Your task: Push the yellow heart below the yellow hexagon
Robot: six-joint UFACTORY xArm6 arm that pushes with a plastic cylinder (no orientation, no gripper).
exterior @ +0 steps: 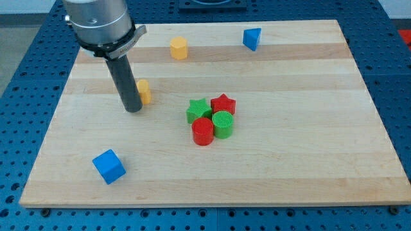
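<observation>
A blue cube [108, 166] sits nearest the view's bottom on the wooden board [308, 167]. Mid-board, a red cylinder [202, 131], green cylinder [223, 124], green star [198, 110] and red star [223, 103] cluster, touching. My tip [133, 109] (a bare rod, no claw to open or close) rests against the yellow heart's [145, 92] left side, partly hiding it. Farther up lie the yellow hexagon [178, 48] and a blue triangular block [252, 38].
</observation>
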